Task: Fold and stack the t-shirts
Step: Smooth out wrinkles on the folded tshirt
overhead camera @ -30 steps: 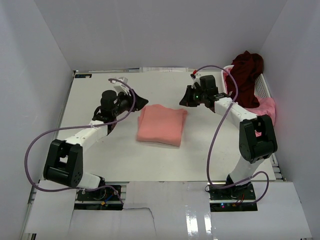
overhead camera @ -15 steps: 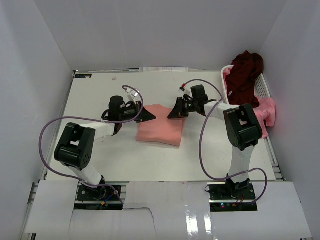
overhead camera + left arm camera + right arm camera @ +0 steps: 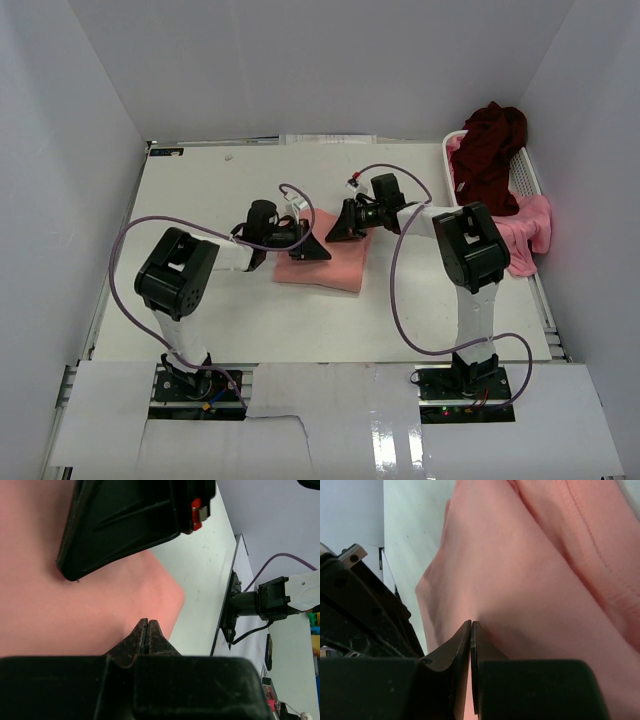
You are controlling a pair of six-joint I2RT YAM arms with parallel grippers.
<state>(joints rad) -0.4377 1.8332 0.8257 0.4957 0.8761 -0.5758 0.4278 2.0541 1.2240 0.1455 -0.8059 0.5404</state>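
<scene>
A folded salmon-pink t-shirt [image 3: 340, 262] lies in the middle of the table. My left gripper [image 3: 318, 251] is shut, with its tips at the shirt's middle. My right gripper [image 3: 333, 233] is shut, with its tips near the shirt's middle, close to the left one. In the left wrist view the shut gripper [image 3: 148, 623] touches the salmon cloth [image 3: 75, 605], with the right gripper's body just above. In the right wrist view the shut gripper [image 3: 471, 626] presses on the cloth [image 3: 535, 580]. A dark maroon shirt [image 3: 490, 150] and a brighter pink shirt [image 3: 527, 225] are at the right.
A white slatted basket [image 3: 527, 172] stands at the table's right edge; the maroon shirt is piled in it and the pink one hangs over its near side. White walls enclose the table on three sides. Purple cables loop from both arms.
Both grippers have moved inward from beside the folded shirt onto it, and now sit close together over it. The shirt has not visibly shifted.
</scene>
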